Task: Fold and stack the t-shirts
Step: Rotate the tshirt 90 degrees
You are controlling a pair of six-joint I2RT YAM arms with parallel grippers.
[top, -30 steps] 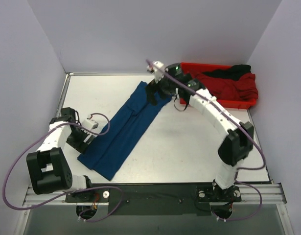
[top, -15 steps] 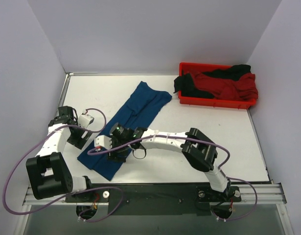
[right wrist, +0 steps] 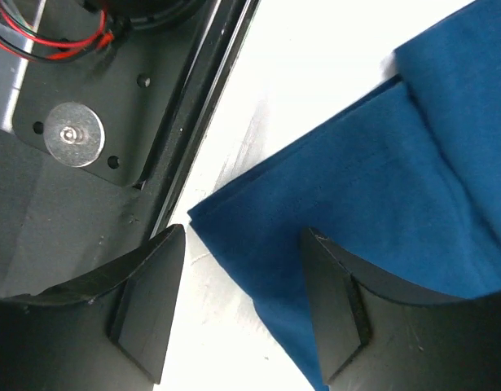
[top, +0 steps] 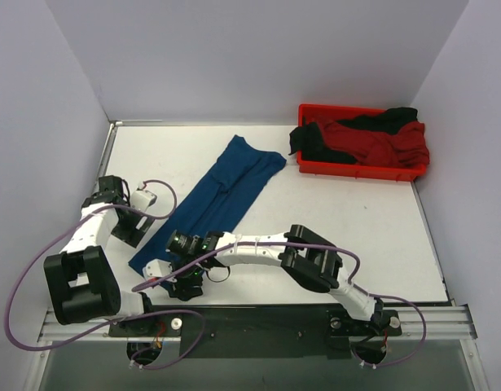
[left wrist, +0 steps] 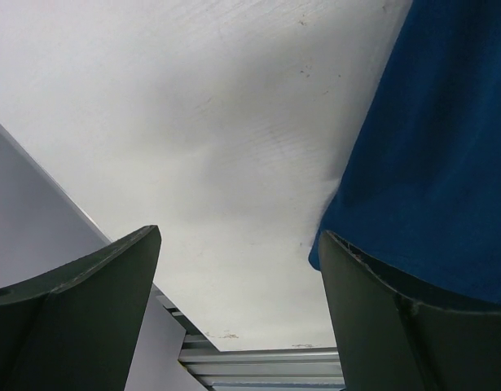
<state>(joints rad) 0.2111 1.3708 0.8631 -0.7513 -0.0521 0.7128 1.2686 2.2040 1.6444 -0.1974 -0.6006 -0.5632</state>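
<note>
The dark navy-blue t-shirt (top: 226,191) lies folded into a long strip, running diagonally from the back middle to the near left of the table. My right gripper (top: 183,285) is open and hovers low over the strip's near corner. In the right wrist view the gripper (right wrist: 242,285) straddles that corner of the shirt (right wrist: 356,179). My left gripper (top: 134,232) is open and empty beside the strip's left edge. In the left wrist view the gripper (left wrist: 238,269) has bare table between its fingers and the shirt (left wrist: 446,163) at the right finger.
A red plastic tray (top: 356,171) stands at the back right, holding a red t-shirt (top: 376,142) and a black t-shirt (top: 315,145). Purple walls close in the left, back and right. The metal rail and base plate (right wrist: 79,163) run right beside the shirt's near corner.
My right arm has swung from the shirt's far end by the tray across to its near end, then closer to the table's front edge. The left arm has barely moved.
</note>
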